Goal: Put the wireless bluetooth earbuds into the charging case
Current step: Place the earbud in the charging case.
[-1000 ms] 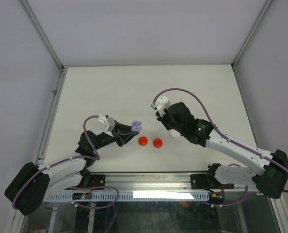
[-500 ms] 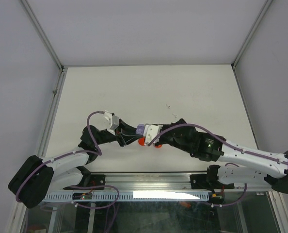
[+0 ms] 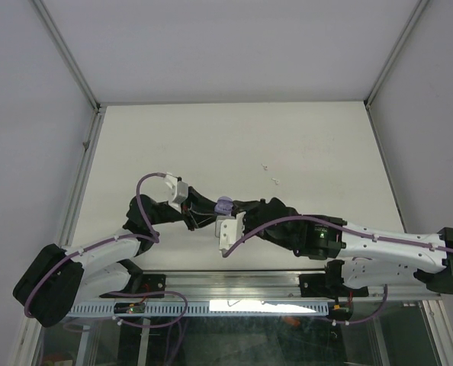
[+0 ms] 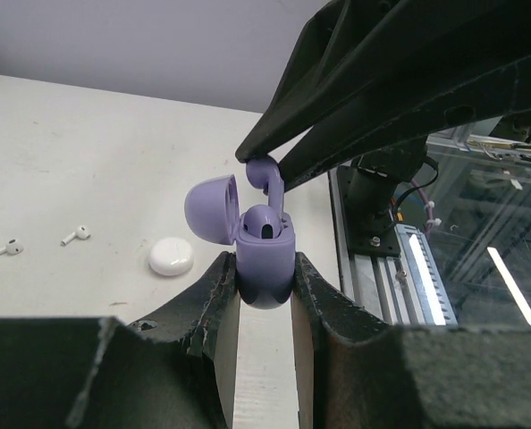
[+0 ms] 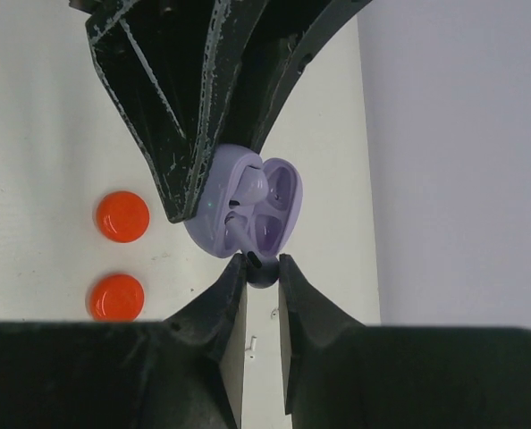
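My left gripper (image 4: pixel 265 270) is shut on the lilac charging case (image 4: pixel 265 259), held upright above the table with its lid (image 4: pixel 210 207) swung open. One lilac earbud (image 5: pixel 250 186) sits inside the case (image 5: pixel 248 214). My right gripper (image 5: pixel 262 266) is shut on the head of a second lilac earbud (image 4: pixel 264 172), and its stem reaches into the case's free pocket. In the top view both grippers meet at the case (image 3: pixel 224 204) near the table's front middle. Two white earbuds (image 4: pixel 76 235) (image 4: pixel 6 248) lie loose on the table.
Two round red discs (image 5: pixel 122 216) (image 5: pixel 115 297) lie on the table under the right arm. A white disc (image 4: pixel 172 256) rests beside the case. The white earbuds (image 3: pixel 265 164) (image 3: pixel 276 181) lie behind the arms. The table's front rail (image 4: pixel 408 259) runs close by.
The right arm has swung left and forward over the red discs, bringing its earbud to the case. The left arm shifted slightly right with the case.
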`<action>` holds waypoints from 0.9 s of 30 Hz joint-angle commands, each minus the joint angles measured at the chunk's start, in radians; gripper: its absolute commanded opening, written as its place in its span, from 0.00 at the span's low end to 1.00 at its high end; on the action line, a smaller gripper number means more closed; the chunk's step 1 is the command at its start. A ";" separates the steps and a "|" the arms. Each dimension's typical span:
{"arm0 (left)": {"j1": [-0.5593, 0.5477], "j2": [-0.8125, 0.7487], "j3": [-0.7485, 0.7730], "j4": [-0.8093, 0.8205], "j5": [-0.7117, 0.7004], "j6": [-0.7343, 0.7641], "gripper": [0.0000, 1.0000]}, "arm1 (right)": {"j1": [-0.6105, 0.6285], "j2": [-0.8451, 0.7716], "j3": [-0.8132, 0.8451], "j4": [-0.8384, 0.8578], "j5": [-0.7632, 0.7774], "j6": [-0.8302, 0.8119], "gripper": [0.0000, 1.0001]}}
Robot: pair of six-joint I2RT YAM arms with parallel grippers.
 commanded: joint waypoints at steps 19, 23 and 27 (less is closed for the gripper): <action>0.007 0.008 0.107 -0.094 0.102 0.023 0.00 | 0.059 0.031 0.017 0.031 0.016 -0.109 0.09; 0.008 0.010 0.115 -0.107 0.092 0.020 0.00 | 0.070 0.044 0.019 0.022 0.008 -0.123 0.11; 0.008 0.012 0.112 -0.093 0.082 0.003 0.00 | 0.074 0.052 0.020 0.010 -0.008 -0.131 0.13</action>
